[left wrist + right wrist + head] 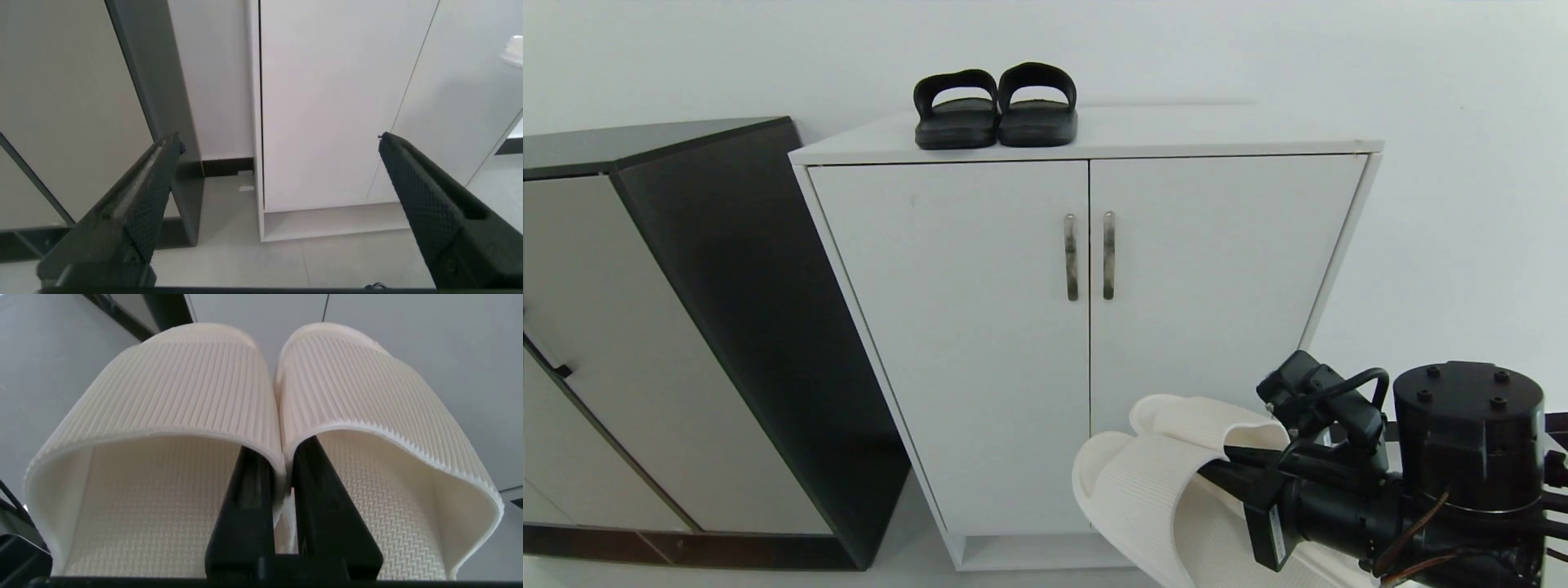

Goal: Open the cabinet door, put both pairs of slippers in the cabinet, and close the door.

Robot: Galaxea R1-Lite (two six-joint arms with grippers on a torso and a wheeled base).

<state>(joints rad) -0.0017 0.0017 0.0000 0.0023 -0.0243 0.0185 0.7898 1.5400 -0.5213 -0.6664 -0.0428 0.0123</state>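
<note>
A white cabinet (980,343) stands ahead with both doors shut and two metal handles (1072,257) at the centre seam. A pair of black slippers (995,108) rests on its top. My right gripper (282,486) is shut on a pair of white ribbed slippers (270,400), one finger inside each strap, pinching the inner walls together. That white pair (1152,482) hangs low in front of the right door. My left gripper (278,196) is open with nothing between its fingers, low down and facing the cabinet's lower left corner (265,220).
A dark cabinet (686,343) with grey panels stands close on the left of the white one, leaving a narrow gap. A plain white wall runs behind and to the right. Grey tiled floor (327,261) lies below.
</note>
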